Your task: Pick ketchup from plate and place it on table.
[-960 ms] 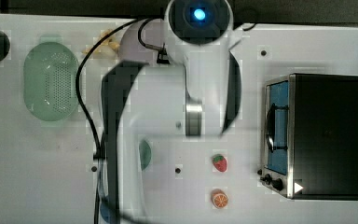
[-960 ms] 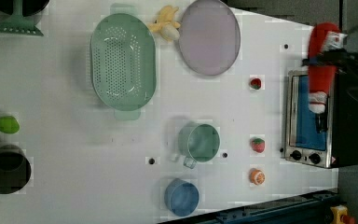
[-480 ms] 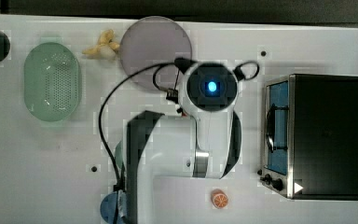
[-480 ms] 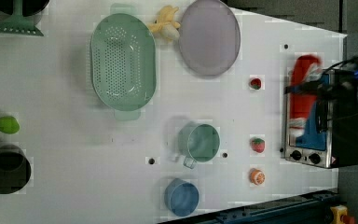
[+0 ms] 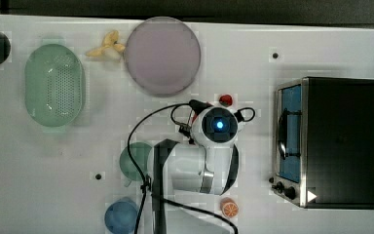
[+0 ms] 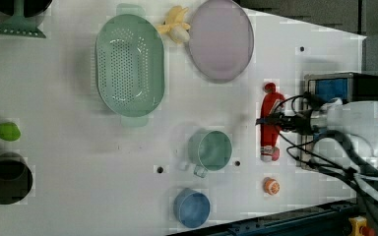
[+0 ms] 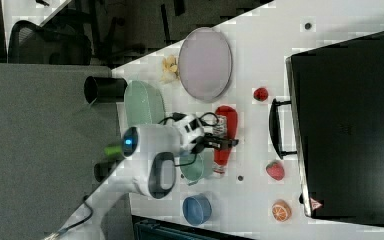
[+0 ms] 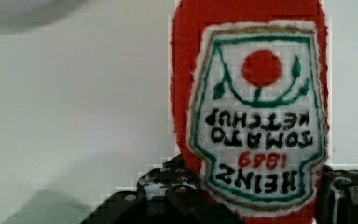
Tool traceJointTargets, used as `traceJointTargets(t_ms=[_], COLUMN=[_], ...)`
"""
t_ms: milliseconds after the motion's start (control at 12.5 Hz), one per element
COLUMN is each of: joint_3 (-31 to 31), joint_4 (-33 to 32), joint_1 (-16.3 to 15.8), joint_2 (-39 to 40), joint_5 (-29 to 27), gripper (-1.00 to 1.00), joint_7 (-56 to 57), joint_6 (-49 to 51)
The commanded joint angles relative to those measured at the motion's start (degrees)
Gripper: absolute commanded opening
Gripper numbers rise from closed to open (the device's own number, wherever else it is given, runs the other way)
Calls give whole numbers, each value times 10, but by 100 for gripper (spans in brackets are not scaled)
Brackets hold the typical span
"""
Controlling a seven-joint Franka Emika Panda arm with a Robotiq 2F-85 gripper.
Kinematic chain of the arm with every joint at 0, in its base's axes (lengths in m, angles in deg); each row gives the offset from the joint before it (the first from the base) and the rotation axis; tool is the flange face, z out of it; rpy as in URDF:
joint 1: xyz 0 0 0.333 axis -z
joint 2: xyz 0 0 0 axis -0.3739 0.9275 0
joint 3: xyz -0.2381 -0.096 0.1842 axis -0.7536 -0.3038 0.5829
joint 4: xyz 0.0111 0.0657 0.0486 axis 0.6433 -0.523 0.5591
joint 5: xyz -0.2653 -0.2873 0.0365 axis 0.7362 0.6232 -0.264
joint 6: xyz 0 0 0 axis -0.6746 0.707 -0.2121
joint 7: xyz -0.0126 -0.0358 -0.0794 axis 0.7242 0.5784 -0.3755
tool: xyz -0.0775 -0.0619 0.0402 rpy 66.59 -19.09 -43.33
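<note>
Red ketchup (image 6: 270,120) sits clamped in my gripper (image 6: 281,121), fingers (image 8: 168,191) pressed to either side of the bottle near its label. It hangs over the table (image 6: 69,187), between the green cup (image 6: 209,150) and the oven (image 7: 347,125) in the left view, well apart from the plate (image 6: 221,39), which lies bare beside the colander (image 6: 129,65). Whether the bottle touches the tabletop I cannot tell.

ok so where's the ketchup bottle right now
In the left view, the ketchup bottle is in the gripper, off the plate, between the green mug and the toaster oven.
</note>
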Motion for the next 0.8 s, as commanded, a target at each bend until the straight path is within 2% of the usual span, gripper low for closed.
traceJointTargets(t_ms=[80, 240, 320, 560, 800], joint_3=[8, 9, 10, 13, 16], joint_4=[11, 9, 9, 14, 43], joint_1=[0, 0, 0, -1, -1], joint_2=[10, 28, 26, 7, -47], joint_5=[-4, -4, -4, -4, -4], gripper=[25, 25, 34, 98, 100], joint_7=[10, 10, 10, 9, -48], joint_6=[-48, -74, -84, -86, -42])
